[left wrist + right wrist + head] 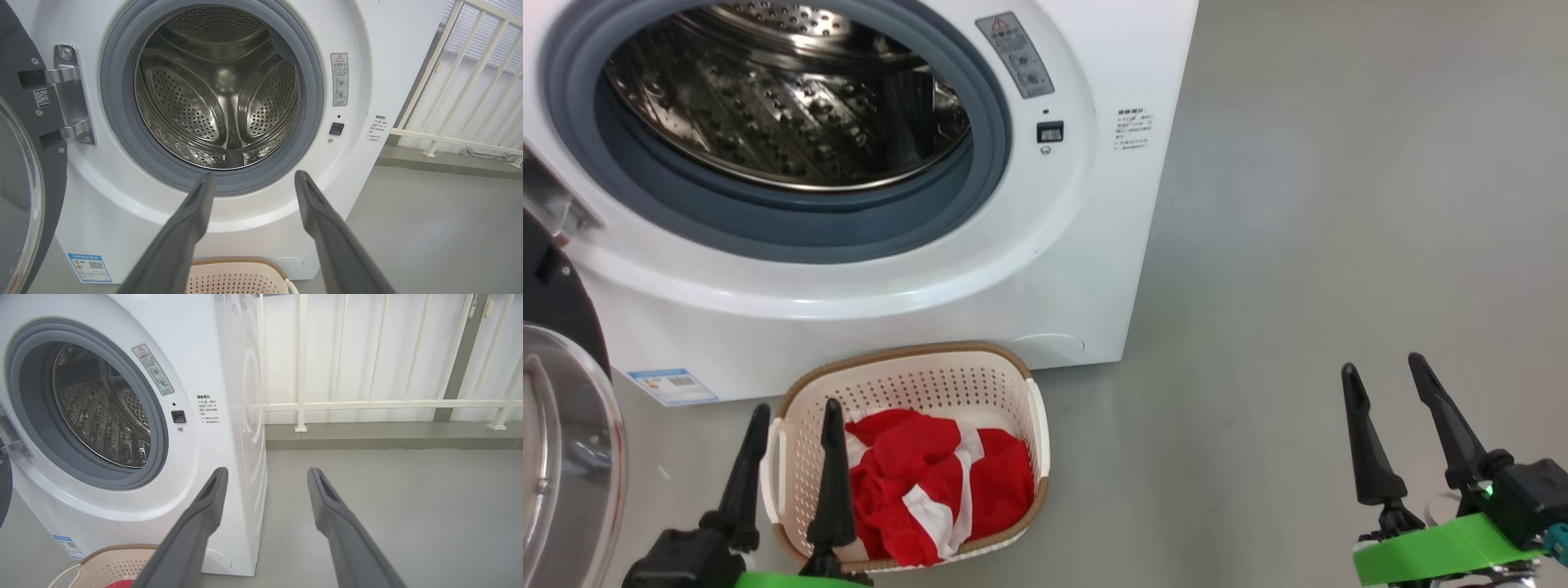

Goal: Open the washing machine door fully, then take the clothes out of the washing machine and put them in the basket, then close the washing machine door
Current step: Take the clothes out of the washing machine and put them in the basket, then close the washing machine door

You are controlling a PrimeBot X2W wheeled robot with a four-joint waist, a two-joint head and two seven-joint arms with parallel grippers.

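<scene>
At far left the washing machine door (556,441) hangs open on its hinge (69,94). I judge it stiff and fairly heavy, with a glossy rim and slick bulging glass, so I would push on the black rim well away from the hinge rather than pinch it. My left gripper (796,408) hovers near it, by the basket (907,353), jaws wide and empty. The clothes (931,482), soft and light, lie in the basket just in front of the washing machine (931,278), whose drum (784,98) looks bare. The door's swing should pass above the basket rim, closely I think. My right gripper (1383,365), jaws wide and empty too, hangs over open floor (1339,204).
</scene>
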